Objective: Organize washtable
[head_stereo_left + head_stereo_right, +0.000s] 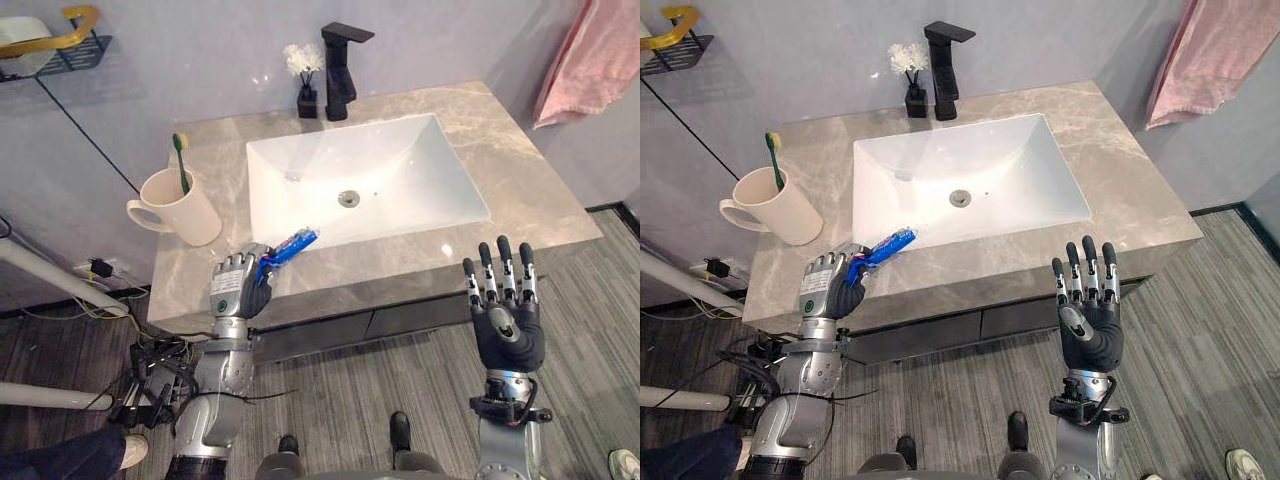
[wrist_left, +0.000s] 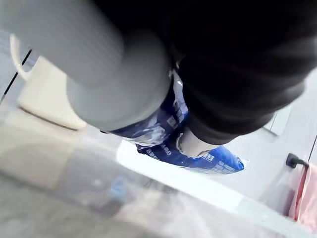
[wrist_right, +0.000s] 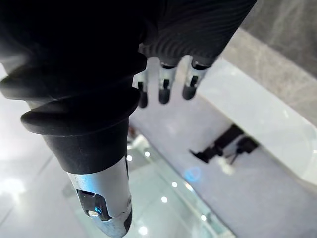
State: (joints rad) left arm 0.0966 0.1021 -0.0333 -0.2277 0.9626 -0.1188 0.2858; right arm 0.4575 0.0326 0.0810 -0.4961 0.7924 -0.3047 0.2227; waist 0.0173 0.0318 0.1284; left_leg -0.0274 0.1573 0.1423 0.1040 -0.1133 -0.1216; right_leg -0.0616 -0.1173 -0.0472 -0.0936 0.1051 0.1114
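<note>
towel (image 1: 590, 60) cut by edge, tube (image 1: 290, 246) half hidden

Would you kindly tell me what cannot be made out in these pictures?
Blue printed tube: its rear end, hidden inside the left hand, both eye views.
Green toothbrush: handle, hidden in the cream mug.
Pink towel: cut off by the eye views' edge.

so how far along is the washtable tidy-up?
Done: green toothbrush stands in the cream cup on the counter. In hand: left hand is curled round a blue tube above the counter's front edge, by the sink. Left: the tube is not yet set down, likely into the cup. The right hand hangs open, holding nothing.
</note>
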